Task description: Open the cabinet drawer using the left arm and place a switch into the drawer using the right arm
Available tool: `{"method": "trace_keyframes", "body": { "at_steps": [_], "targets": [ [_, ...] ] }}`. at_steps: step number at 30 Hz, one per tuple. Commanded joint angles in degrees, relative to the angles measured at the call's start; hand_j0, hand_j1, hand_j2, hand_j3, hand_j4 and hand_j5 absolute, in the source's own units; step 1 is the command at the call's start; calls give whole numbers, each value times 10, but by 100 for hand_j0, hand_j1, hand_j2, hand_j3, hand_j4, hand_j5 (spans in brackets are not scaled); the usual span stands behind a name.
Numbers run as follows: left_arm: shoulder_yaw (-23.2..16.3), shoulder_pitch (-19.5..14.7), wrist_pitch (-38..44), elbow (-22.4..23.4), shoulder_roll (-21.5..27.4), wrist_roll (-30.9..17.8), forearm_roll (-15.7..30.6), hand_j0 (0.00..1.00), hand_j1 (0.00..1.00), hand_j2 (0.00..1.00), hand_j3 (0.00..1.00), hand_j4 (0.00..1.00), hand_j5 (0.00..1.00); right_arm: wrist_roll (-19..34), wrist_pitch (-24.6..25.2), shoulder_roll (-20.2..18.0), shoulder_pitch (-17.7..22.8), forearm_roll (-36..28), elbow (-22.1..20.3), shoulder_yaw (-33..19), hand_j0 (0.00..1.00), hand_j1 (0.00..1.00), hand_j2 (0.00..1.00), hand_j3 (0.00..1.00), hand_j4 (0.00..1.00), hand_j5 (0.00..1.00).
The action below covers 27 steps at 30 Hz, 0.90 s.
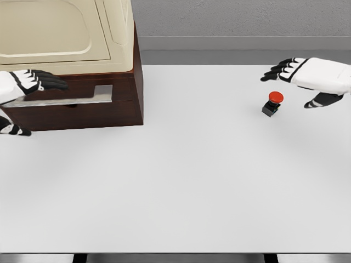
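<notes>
1 head view looks steeply down from above onto the white table (192, 181).

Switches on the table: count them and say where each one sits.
1. The switch sits on the table at far right, just left of the open right hand. None seems hidden.
</notes>
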Motion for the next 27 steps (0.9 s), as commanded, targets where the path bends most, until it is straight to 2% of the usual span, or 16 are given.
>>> {"method": "trace_keyframes", "body": {
  "at_steps": [1,3,4,5,7,8,10,11,14,17,19,24,26,27],
  "targets": [
    [-56,-1,0,0,37,-7,20,100,100,100,100,100,100,0,2,17,0,22,13,2,100,100,100,100,100,100],
    [-57,-4,0,0,34,-76,23,100,100,100,100,100,100,0,2,21,-16,26,30,19,100,100,100,100,100,100],
    [-69,-5,0,0,32,-110,69,100,100,100,100,100,100,0,2,28,-31,27,52,42,100,100,100,100,100,100],
    [-71,-9,0,0,31,-167,126,100,100,100,100,100,100,0,2,31,-36,28,63,50,100,100,100,100,100,100],
    [-71,-34,0,0,16,-180,210,100,100,100,100,100,100,0,2,44,-43,53,80,53,100,100,100,100,100,100],
    [-71,-39,34,0,10,-180,269,100,100,100,100,100,100,0,2,54,-47,63,92,59,100,100,100,100,100,100],
    [-71,-51,50,0,6,-180,318,100,100,100,100,100,100,0,2,59,-64,65,111,75,100,100,100,100,100,100],
    [-71,-60,54,0,-16,-180,327,100,100,100,100,100,100,0,2,63,-68,69,120,79,100,100,100,100,100,100],
    [-71,-89,166,1,-71,-180,327,100,100,100,100,100,100,0,2,68,-81,71,142,96,100,100,100,100,100,100],
    [-71,-88,168,1,-70,-180,325,98,98,98,98,98,98,0,2,71,-88,73,152,111,100,100,100,100,100,100],
    [-72,-85,168,1,-70,-180,289,99,99,99,99,99,99,0,2,79,-97,78,174,112,100,100,100,100,100,100],
    [-72,-86,169,1,-63,-180,287,99,99,99,99,99,99,0,2,98,-107,94,203,117,100,100,100,100,100,100],
    [-72,-88,196,1,-58,-180,284,99,99,99,99,99,99,0,2,104,-118,94,218,137,100,100,100,100,100,100],
    [-72,-88,209,1,-57,-180,269,99,99,99,99,99,99,0,2,105,-121,94,224,137,100,100,100,100,100,100]
  ]
}}
